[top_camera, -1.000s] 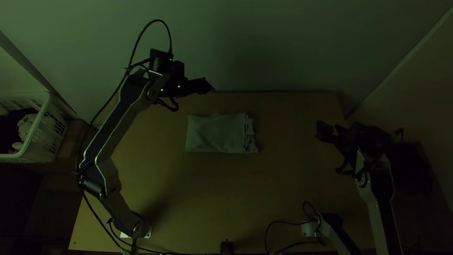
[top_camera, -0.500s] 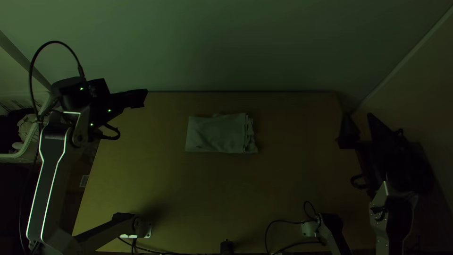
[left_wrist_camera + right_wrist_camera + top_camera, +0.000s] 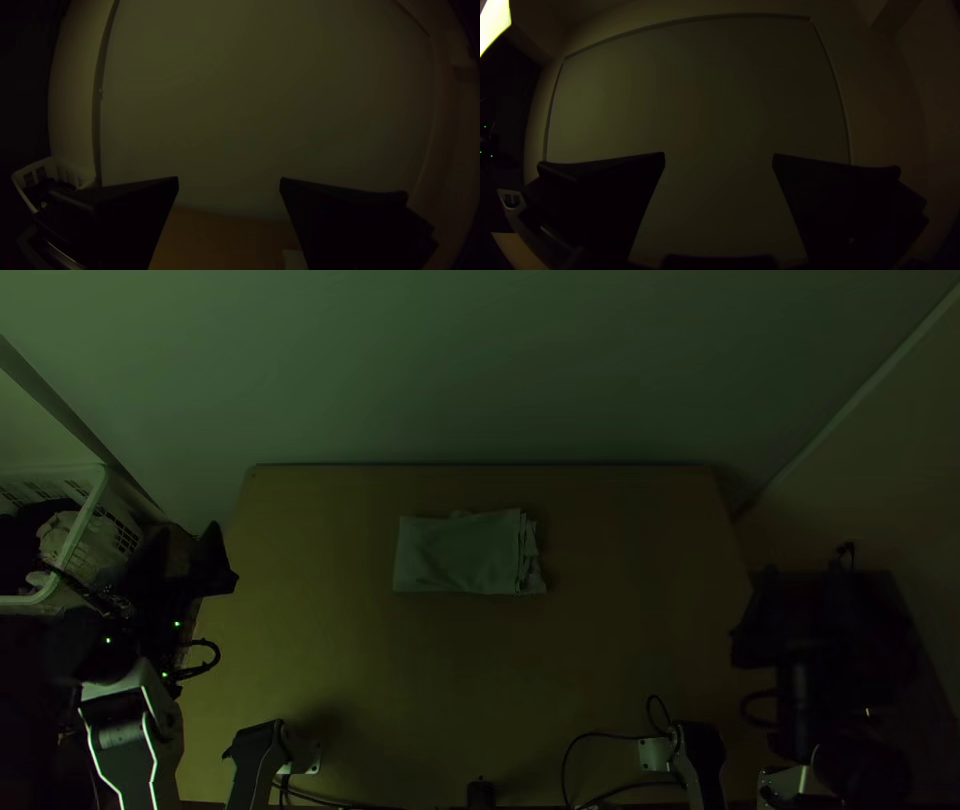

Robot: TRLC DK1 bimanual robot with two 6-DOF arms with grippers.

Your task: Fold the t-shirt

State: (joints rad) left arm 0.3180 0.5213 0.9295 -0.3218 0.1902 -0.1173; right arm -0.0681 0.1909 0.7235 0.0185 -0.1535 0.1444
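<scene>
Wooden table (image 3: 400,690), pale wall (image 3: 480,370) behind, t-shirt (image 3: 460,555) in a compact fold

Cloth lies flat between the two sets of fingers, well apart from both. Folding looks all but done: a neat rectangle, layered edges uneven at the end toward the right fingers. Left to do, at most: tidy that end. Exact fold count, cannot tell

Left gripper (image 3: 229,180): fingers wide, nothing between them, near the white basket (image 3: 86,515). Right gripper (image 3: 719,155): fingers wide too, bare, out by the table's right edge

Against the frame one second back: left fingers have swung from beyond the cloth's far side out to the table's left edge; right fingers have drawn back nearer their own base. Cloth unchanged, same spot
</scene>
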